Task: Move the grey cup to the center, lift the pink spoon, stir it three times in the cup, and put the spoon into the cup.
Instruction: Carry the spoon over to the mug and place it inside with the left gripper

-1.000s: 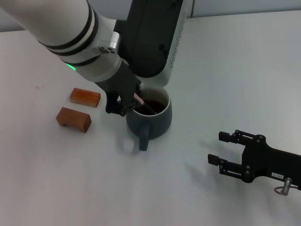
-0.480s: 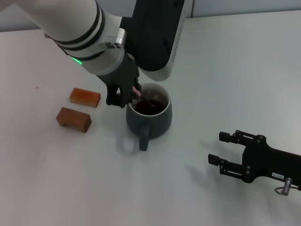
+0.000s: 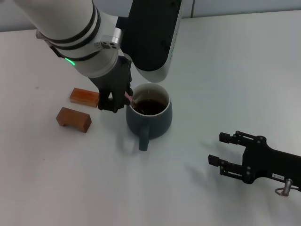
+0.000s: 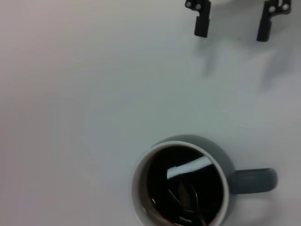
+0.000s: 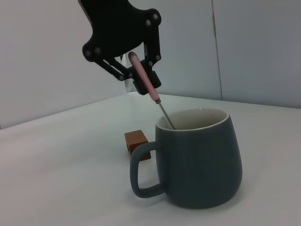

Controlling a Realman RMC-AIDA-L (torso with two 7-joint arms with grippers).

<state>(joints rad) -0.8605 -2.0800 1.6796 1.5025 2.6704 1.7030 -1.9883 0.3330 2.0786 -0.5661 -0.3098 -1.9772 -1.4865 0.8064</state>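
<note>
The grey cup [image 3: 157, 123] stands near the middle of the table with dark liquid inside and its handle toward me. My left gripper [image 3: 121, 100] hovers at the cup's left rim, shut on the pink spoon [image 3: 128, 96]. In the right wrist view the spoon [image 5: 153, 92] slants down from the left gripper [image 5: 137, 81] with its metal stem inside the cup [image 5: 202, 165]. The left wrist view looks straight down into the cup [image 4: 221, 162]. My right gripper [image 3: 216, 148] rests open and empty on the table at the front right.
Two brown wooden blocks [image 3: 85, 96] [image 3: 73, 118] lie to the left of the cup, close to my left gripper. One block [image 5: 136, 141] shows behind the cup in the right wrist view. The left arm's bulk hangs over the table's back left.
My left gripper has swung the spoon inside the cup, first toward the far side, then to the cup's left rim. The cup and the right arm have not moved.
</note>
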